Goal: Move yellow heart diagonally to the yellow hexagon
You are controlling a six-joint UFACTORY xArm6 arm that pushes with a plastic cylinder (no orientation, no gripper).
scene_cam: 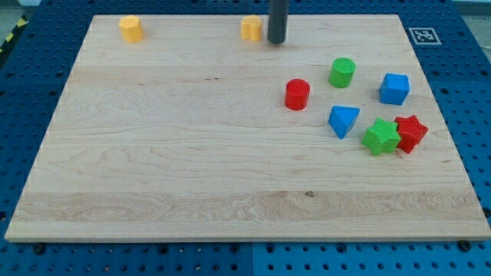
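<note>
A yellow block (251,27), which looks like the heart, sits near the board's top edge at the middle. My tip (276,41) stands just to its right, close to it or touching; I cannot tell which. A second yellow block (132,28), which looks like the hexagon, sits near the top edge far to the view's left, at about the same height as the first. The rod rises out of the view's top.
On the view's right half of the wooden board (153,153) lie a red cylinder (297,94), a green cylinder (342,72), a blue cube (394,89), a blue triangular block (343,120), a green star (380,136) and a red star (410,133), the two stars touching.
</note>
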